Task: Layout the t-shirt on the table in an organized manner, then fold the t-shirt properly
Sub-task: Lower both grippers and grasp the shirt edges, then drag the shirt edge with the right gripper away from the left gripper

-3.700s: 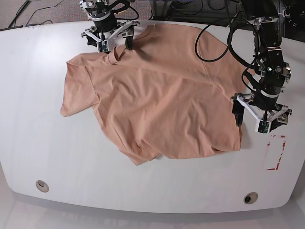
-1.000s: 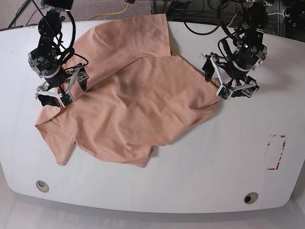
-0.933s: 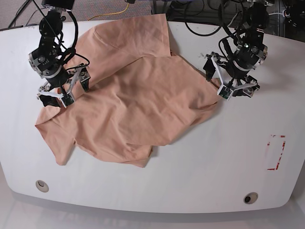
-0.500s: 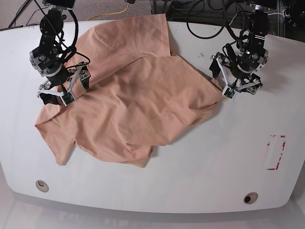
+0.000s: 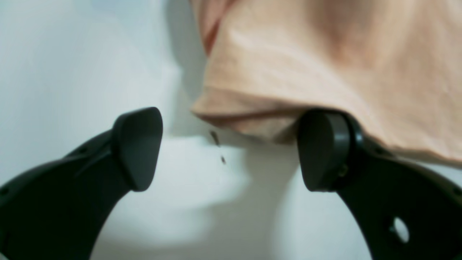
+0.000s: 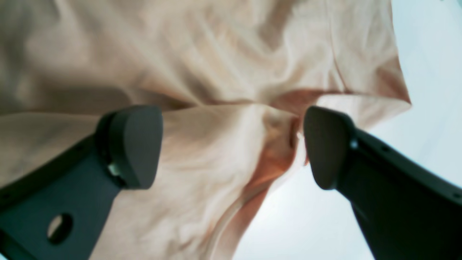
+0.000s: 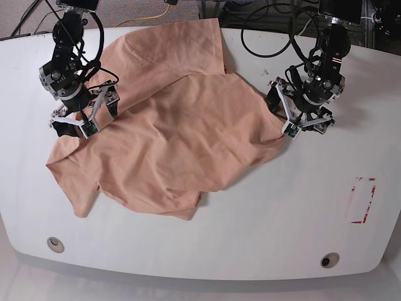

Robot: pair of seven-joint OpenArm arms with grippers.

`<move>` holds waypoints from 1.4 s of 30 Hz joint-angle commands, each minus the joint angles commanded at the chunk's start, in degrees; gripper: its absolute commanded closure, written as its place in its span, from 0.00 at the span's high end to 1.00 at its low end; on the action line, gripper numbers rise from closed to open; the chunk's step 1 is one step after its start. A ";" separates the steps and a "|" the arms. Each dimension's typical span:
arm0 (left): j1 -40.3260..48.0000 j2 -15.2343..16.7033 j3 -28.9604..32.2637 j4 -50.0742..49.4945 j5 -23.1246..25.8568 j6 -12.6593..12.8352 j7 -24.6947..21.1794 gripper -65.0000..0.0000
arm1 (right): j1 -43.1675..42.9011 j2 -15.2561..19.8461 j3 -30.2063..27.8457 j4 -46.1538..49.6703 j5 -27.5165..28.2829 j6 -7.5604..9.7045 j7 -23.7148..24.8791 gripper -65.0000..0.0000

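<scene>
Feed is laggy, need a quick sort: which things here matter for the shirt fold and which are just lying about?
Part of the job:
t-shirt
table
left gripper, jaws open
right gripper, jaws open

Just lying about:
red tape mark
two grommets
cables

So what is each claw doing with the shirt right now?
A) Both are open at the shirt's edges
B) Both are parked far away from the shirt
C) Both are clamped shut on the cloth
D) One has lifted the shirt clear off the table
A: both wrist views show the left claw and right claw with fingers spread wide at the shirt, nothing pinched.
</scene>
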 joint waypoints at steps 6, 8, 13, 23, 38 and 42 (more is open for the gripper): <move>0.00 0.53 0.00 -0.26 0.00 0.00 0.09 0.85 | 0.00 0.00 0.00 0.00 0.00 0.00 0.00 0.91; 0.00 0.53 0.00 -0.26 0.00 0.00 0.09 0.84 | 0.00 0.00 0.00 0.00 0.00 0.00 0.00 0.91; -0.18 0.62 0.00 -0.44 0.09 0.00 0.09 0.62 | 0.09 0.00 0.00 0.00 0.00 0.00 0.00 0.91; -0.44 0.62 -0.18 -0.53 0.26 0.26 0.09 0.13 | 0.09 0.00 0.00 0.18 0.09 0.00 0.00 0.91; -0.44 0.26 -0.26 0.00 0.35 0.26 0.09 0.05 | -4.04 -9.85 8.88 10.11 9.85 0.00 -9.76 0.91; -0.97 0.18 -0.35 -0.18 0.35 0.26 0.09 0.05 | -5.10 -13.63 14.68 10.02 13.27 0.00 -11.25 0.91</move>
